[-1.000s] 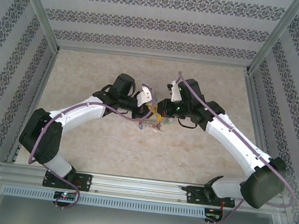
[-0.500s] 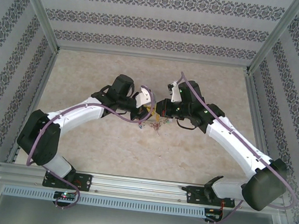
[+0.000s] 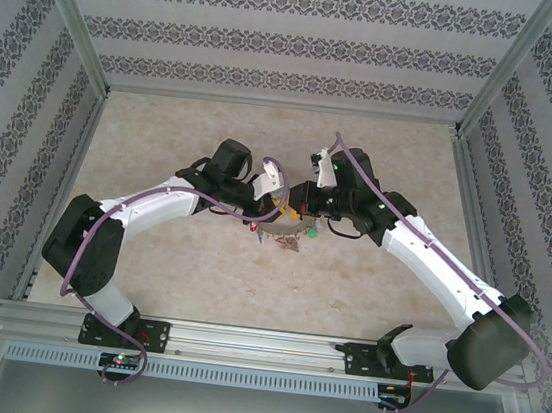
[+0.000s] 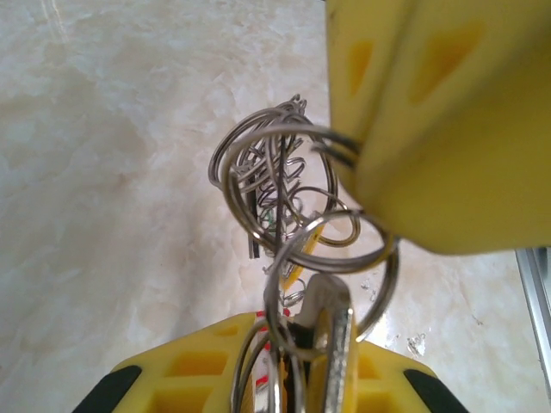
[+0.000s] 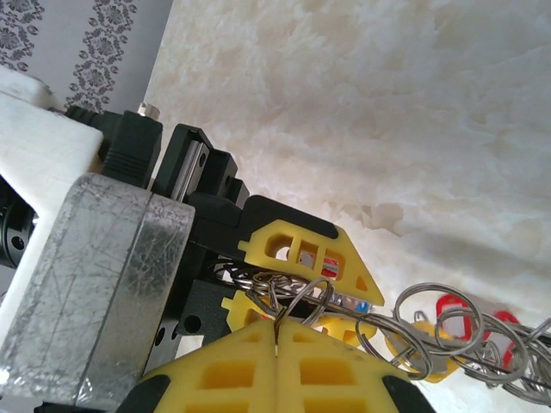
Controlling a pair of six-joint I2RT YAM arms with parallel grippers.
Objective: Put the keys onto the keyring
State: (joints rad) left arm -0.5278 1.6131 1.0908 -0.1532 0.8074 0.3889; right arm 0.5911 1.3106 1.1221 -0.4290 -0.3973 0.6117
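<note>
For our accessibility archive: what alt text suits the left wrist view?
A tangle of silvery wire rings hangs over a marbled table, pinched at upper right by the right end effector. A silvery key and rings sit between the yellow fingers of the left end effector below.

No writing, brand, number or sign can be read anywhere. The keys (image 3: 288, 234) with their coloured tags are too small and blurred to show any lettering, and the wall strips (image 3: 281, 4) carry a floral ornament, not letters.
</note>
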